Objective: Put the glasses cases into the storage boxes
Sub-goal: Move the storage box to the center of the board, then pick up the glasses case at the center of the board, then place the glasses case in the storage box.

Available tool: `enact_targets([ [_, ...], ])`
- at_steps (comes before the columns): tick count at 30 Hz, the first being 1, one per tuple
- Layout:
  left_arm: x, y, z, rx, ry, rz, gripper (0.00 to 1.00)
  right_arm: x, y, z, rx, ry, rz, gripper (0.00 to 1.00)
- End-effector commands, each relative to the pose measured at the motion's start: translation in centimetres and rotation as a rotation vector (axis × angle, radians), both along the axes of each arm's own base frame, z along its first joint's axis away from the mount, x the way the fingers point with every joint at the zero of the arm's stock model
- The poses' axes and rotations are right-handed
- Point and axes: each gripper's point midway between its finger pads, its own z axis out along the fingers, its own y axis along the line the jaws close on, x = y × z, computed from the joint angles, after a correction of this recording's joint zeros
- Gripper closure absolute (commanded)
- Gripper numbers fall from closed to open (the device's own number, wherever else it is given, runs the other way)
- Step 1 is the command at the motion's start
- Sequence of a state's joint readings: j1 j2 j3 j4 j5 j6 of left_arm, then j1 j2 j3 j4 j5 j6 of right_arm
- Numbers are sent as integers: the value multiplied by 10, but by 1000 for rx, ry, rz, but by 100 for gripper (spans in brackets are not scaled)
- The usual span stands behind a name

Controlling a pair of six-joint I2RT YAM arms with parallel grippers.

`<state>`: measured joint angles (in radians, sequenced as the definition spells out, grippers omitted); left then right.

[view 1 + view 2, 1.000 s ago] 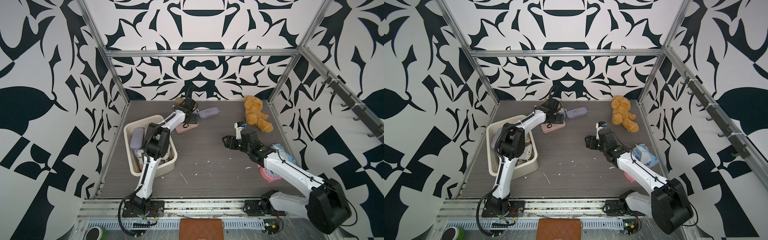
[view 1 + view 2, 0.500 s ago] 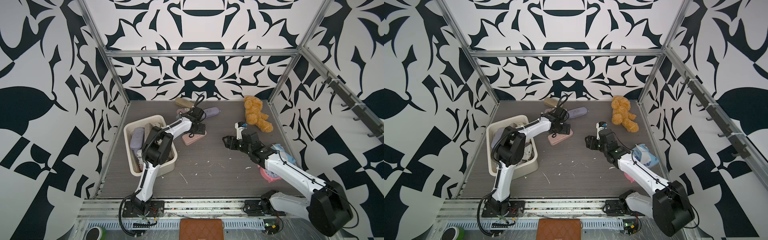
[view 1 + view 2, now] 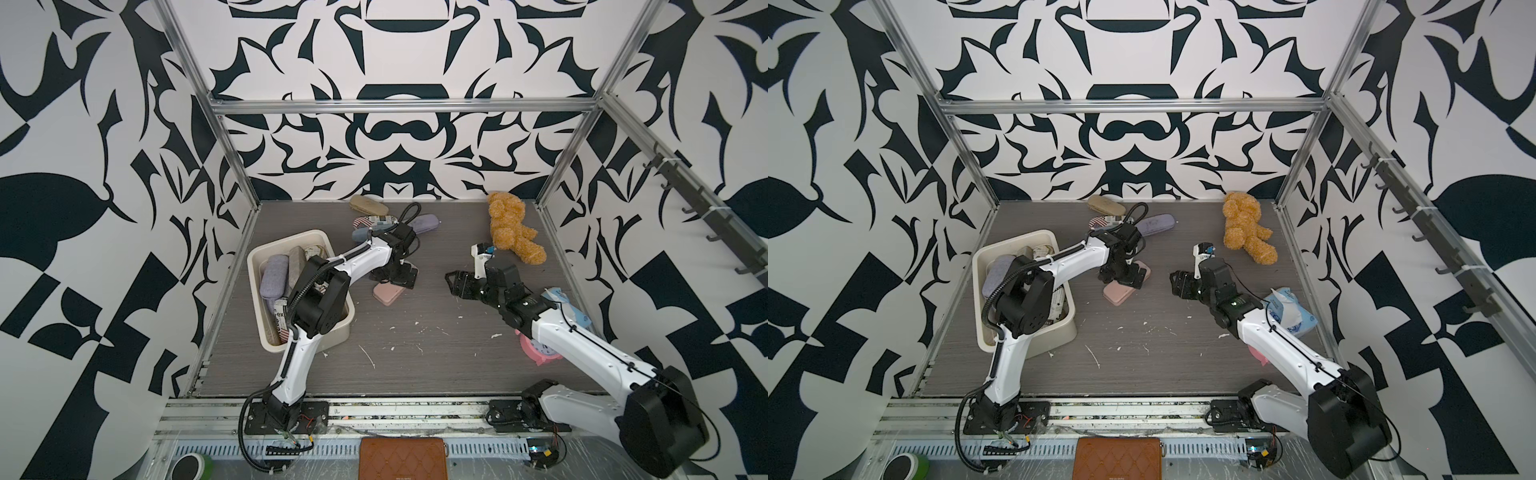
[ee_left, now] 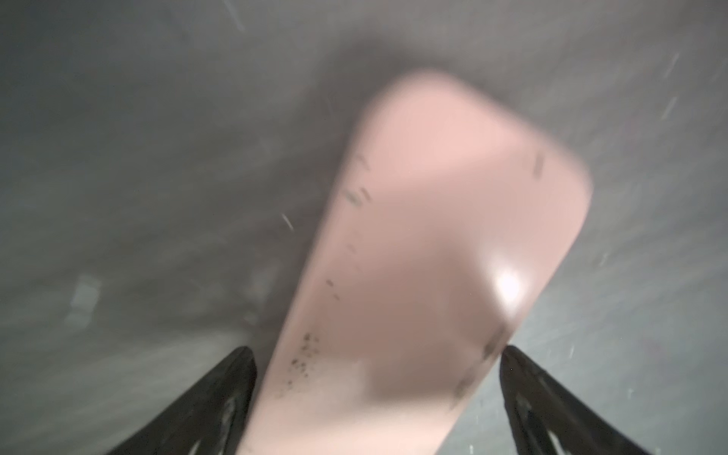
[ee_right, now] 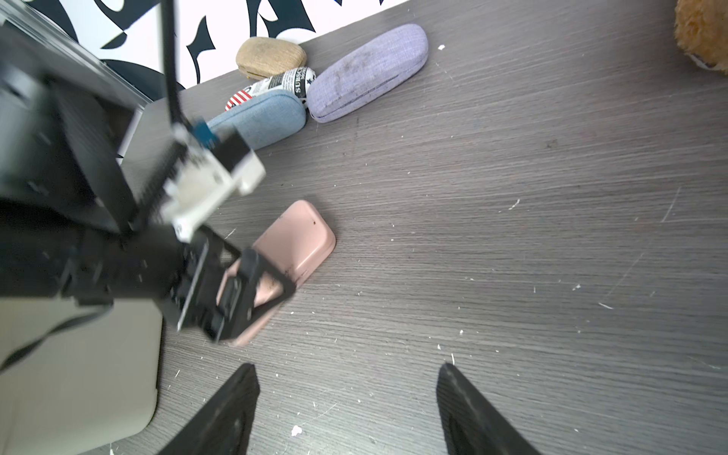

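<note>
Between the wide jaws of my left gripper (image 4: 376, 350) lies the pink glasses case (image 4: 425, 244), lengthwise; my right gripper (image 5: 346, 366), open and empty, is farther.

Orange teddy bear (image 3: 513, 232) near the back wall; brown quilted wallet (image 3: 402, 459) out front.

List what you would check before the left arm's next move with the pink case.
1. left gripper astride the pink case: ok.
2. Case clamped: not ok, a gap shows beside one finger in the left wrist view.
3. right gripper open, empty, apart from the case: ok.
4. Room in the storage box: cannot tell, the left arm hides part.
</note>
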<state>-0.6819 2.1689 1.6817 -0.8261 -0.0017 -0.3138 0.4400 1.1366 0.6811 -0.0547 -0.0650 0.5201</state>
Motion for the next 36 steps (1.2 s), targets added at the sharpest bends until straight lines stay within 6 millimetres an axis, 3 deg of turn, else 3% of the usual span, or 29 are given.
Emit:
enact_targets([
  [1, -36, 7, 4, 21, 84, -26, 1, 3, -1, 10, 8, -32, -3, 25],
  [7, -24, 18, 0, 237, -5, -72, 0, 3, 1, 9, 14, -27, 1, 25],
  [9, -20, 20, 0, 296, -16, -83, 13, 3, 1, 10, 12, -31, 1, 26],
  [11, -19, 19, 4, 320, -22, -98, 36, 2, 0, 13, 16, -39, 0, 26],
  [12, -19, 18, 7, 318, -30, -99, 41, 1, -1, 14, 16, -43, -4, 26],
  [15, -19, 17, 24, 301, -70, -93, 40, 0, -2, 15, 16, -45, -3, 26],
  [19, -19, 16, 67, 261, -159, -81, 38, 0, -1, 16, 19, -45, -1, 27],
  [24, -17, 21, 158, 133, -334, -46, 38, 0, -1, 16, 23, -46, -1, 27],
  [27, -22, 48, 216, 106, -437, -8, 38, 1, 0, 15, 25, -42, -2, 27],
  [30, -34, 86, 245, 116, -466, 67, 38, 1, 2, 14, 34, -36, 6, 27],
  [32, -48, 116, 252, 166, -478, 109, 38, 1, 3, 13, 38, -35, 10, 27],
  [36, -94, 183, 236, 242, -402, 248, 38, 0, 6, 14, 53, -33, 17, 28],
])
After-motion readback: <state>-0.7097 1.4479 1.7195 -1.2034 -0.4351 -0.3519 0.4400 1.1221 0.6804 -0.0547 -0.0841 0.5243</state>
